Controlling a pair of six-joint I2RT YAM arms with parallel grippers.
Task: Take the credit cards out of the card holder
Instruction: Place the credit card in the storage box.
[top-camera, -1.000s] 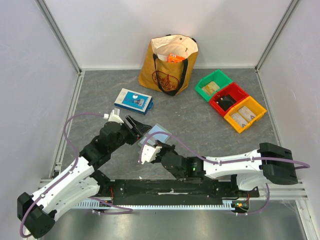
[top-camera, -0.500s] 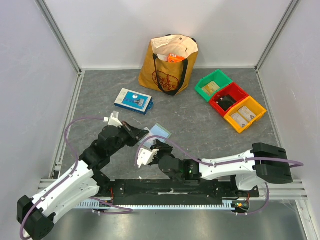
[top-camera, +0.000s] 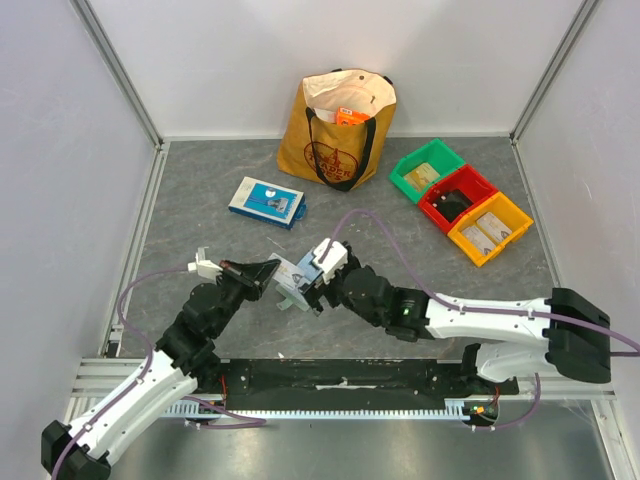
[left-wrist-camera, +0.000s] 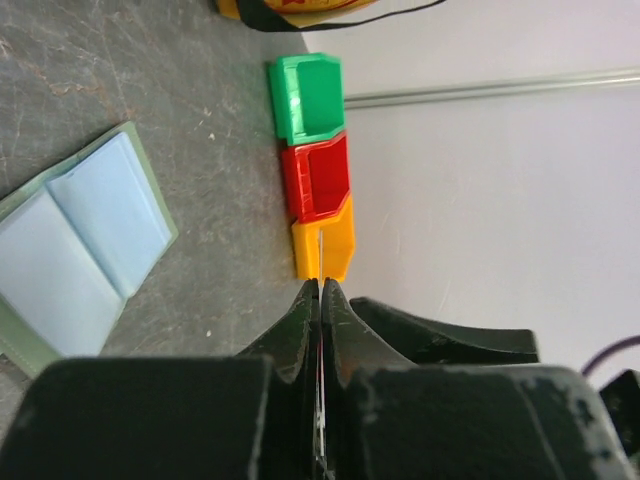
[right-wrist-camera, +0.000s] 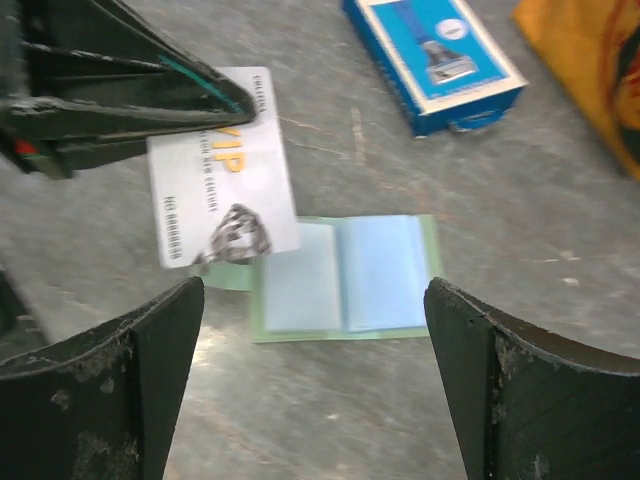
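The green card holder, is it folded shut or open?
Open: the card holder lies spread flat on the table, both bluish inner pockets facing up.

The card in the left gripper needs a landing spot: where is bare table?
Bare table lies between the blue box and the left wall, and between the bins and the right arm. Crowded: around the open wallet, where the left gripper holds the card and the right gripper hangs open.
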